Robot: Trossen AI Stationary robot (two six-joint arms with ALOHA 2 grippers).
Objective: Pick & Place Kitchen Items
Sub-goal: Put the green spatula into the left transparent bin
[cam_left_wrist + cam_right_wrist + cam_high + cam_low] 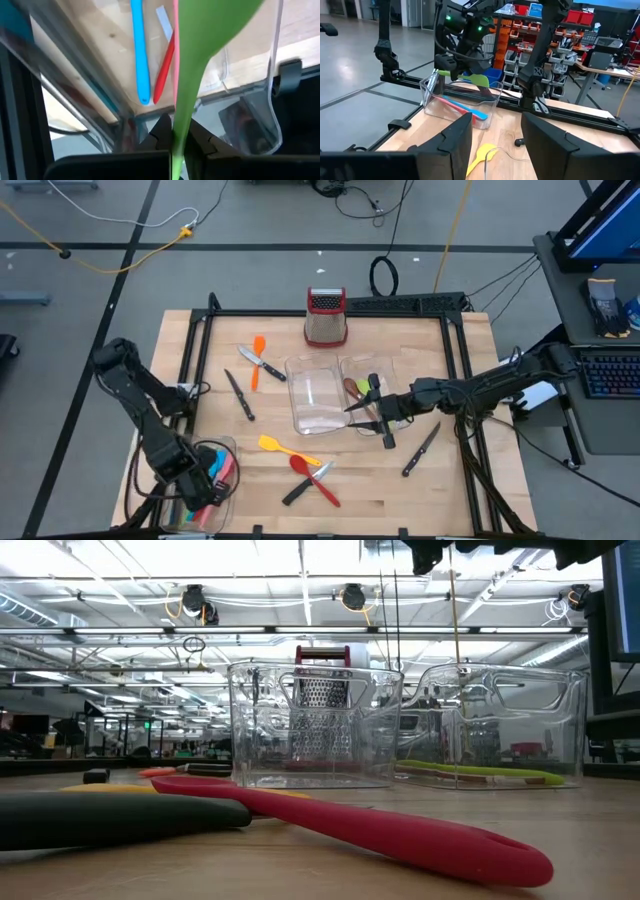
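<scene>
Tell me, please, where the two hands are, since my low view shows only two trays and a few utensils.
Observer: The left hand is over a third tray at the table's front left corner, outside your view.
Operator: Is it holding anything?
Observer: Yes, it is shut on a green spatula, with the blade over that tray.
Operator: And the right hand?
Observer: The right hand is open and empty, above the right one of your two trays.
</scene>
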